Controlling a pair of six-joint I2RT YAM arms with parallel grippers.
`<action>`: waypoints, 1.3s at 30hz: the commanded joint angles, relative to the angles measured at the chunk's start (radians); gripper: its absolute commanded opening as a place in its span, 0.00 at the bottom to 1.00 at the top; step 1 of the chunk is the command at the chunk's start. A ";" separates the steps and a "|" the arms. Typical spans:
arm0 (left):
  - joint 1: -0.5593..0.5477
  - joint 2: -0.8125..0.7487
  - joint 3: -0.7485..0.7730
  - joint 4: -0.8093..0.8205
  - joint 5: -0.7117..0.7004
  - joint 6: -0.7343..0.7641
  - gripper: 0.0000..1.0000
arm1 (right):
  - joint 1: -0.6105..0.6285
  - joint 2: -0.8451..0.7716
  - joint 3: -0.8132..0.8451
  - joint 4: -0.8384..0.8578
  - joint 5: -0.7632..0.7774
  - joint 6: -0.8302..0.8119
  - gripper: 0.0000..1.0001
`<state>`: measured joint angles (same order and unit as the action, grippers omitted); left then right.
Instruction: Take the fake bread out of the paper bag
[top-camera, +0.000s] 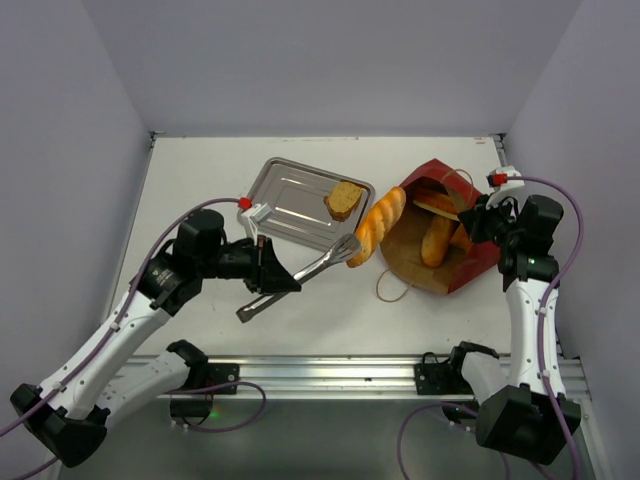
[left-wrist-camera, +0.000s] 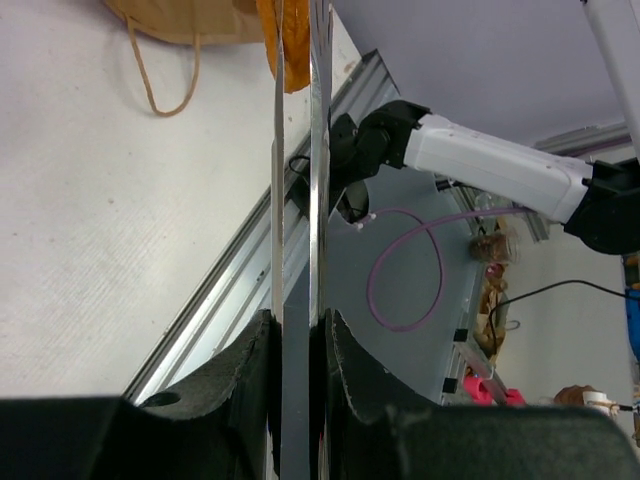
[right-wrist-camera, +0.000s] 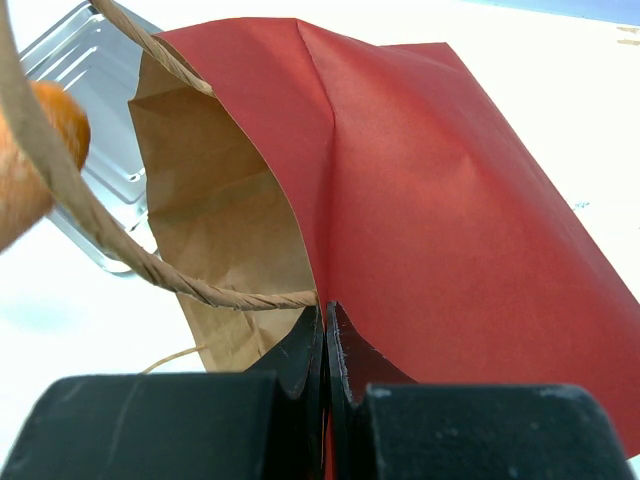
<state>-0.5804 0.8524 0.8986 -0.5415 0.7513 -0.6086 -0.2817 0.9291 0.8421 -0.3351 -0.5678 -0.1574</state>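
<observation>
Overhead view of a white worktop (top-camera: 200, 170). A dark-red paper bag (top-camera: 430, 175) lies on its side at the right, its tan mouth facing left. At least 2 golden loaves (top-camera: 437, 240) show inside it. A twine handle (top-camera: 392, 290) loops out onto the worktop in front of the mouth.

The right tool (top-camera: 478, 222) is pinched fully shut on the bag's red edge. Its wrist view shows the paper caught between the 2 fingers (right-wrist-camera: 310, 345).

The left tool (top-camera: 268, 272) is narrow, clamped on the middle of steel tongs (top-camera: 315, 266). The tongs reach right and grip a long golden loaf (top-camera: 379, 225) near its lower end. This loaf sits at the bag's mouth, its upper end against the red rim and its lower end near the tray's corner.

A steel tray (top-camera: 285, 190) lies left of the bag, with 1 toast slice (top-camera: 343, 200) at its right end.
</observation>
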 joint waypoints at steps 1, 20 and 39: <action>0.030 0.011 0.065 0.034 0.007 0.006 0.00 | 0.001 -0.021 -0.005 0.030 -0.010 0.002 0.00; 0.254 0.237 -0.026 0.423 -0.160 -0.059 0.00 | 0.001 -0.013 -0.005 0.028 -0.023 -0.001 0.00; 0.383 0.589 -0.196 0.755 -0.104 -0.062 0.00 | -0.001 -0.004 -0.005 0.027 -0.032 -0.007 0.00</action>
<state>-0.2104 1.4376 0.7078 0.1043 0.6022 -0.6930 -0.2817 0.9291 0.8421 -0.3359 -0.5690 -0.1581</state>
